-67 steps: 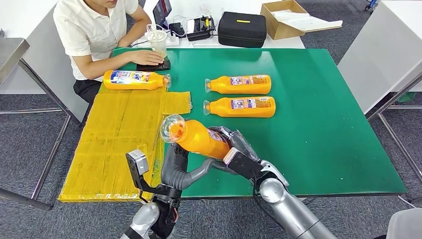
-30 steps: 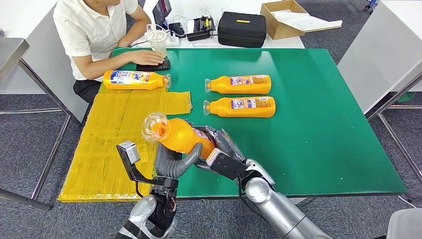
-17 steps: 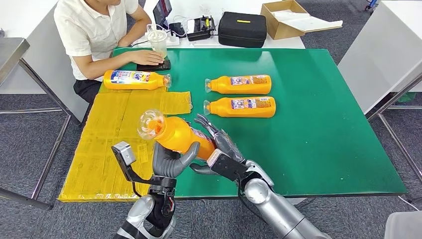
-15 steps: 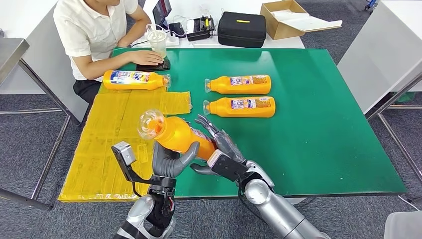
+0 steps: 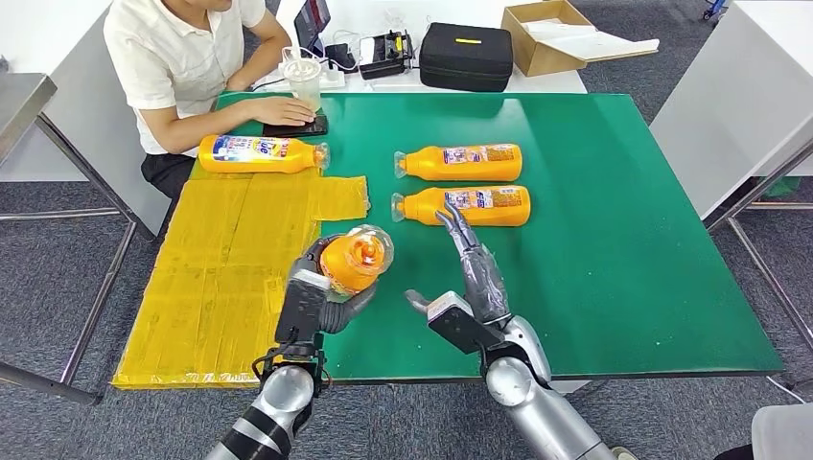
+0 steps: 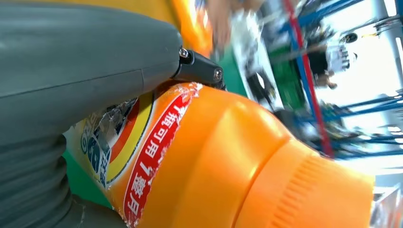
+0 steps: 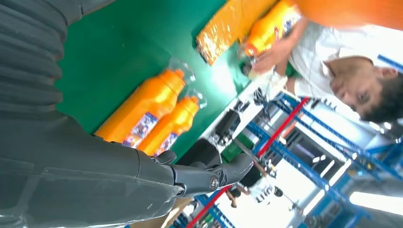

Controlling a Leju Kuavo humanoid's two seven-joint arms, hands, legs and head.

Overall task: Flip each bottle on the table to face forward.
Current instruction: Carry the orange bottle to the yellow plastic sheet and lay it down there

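Left hand grasps orange bottle at lower centre of frame, above border of yellow sheet and green table; capped end tilted up toward camera. Wrist view: label showing between thumb and fingers. Right hand released, fingers straight and spread, raised over table right of held bottle, holding nothing. Two bottles lie side by side at centre. Fourth bottle lies upper left, beside seated person.
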